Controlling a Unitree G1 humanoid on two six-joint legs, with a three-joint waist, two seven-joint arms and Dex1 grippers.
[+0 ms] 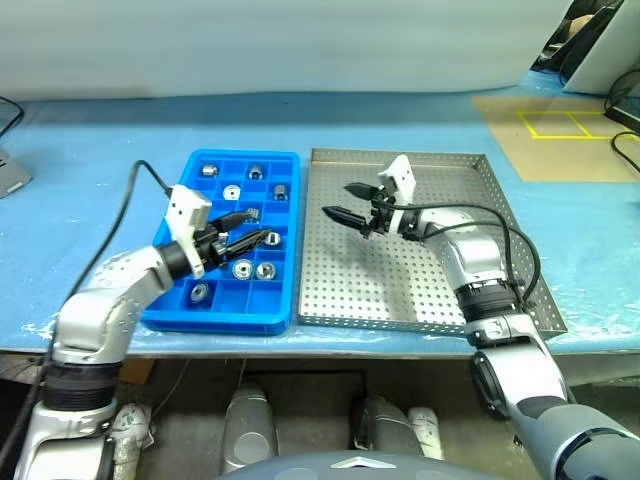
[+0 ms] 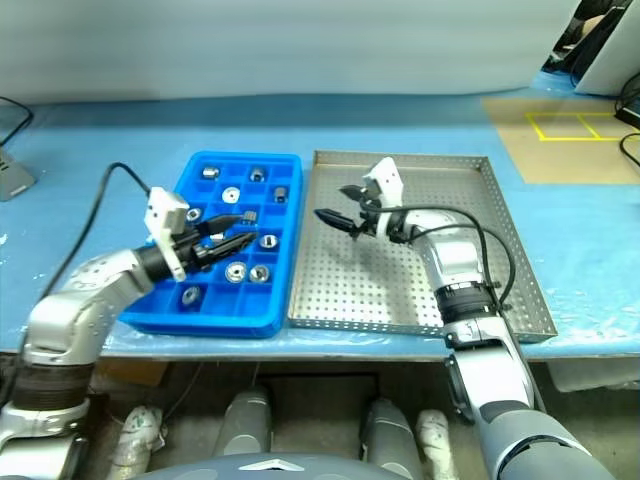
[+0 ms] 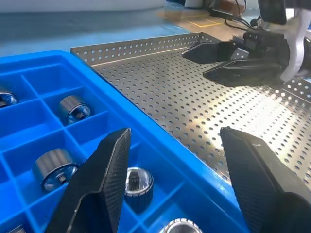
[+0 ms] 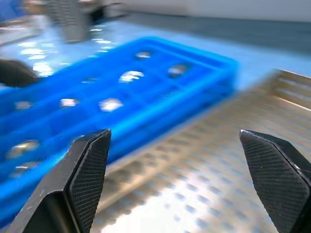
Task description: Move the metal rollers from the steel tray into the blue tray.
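Several metal rollers point(image 1: 232, 193) sit in separate compartments of the blue tray point(image 1: 240, 156), which lies to the left of the steel tray point(image 1: 400, 290). My left gripper point(image 1: 258, 226) hovers open over the blue tray's right side with nothing between its fingers point(image 3: 102, 179). In the left wrist view a roller point(image 3: 137, 187) lies in the compartment just below it. My right gripper point(image 1: 337, 199) hangs open and empty over the steel tray's left part, pointing toward the blue tray point(image 4: 214, 63). The perforated floor under it is bare.
Both trays rest near the front edge of a table covered in blue film point(image 1: 90, 140). A black cable point(image 1: 120, 205) runs from my left wrist. A brown board with yellow tape point(image 1: 560, 125) lies at the back right, and a grey object point(image 1: 10, 172) sits at the far left.
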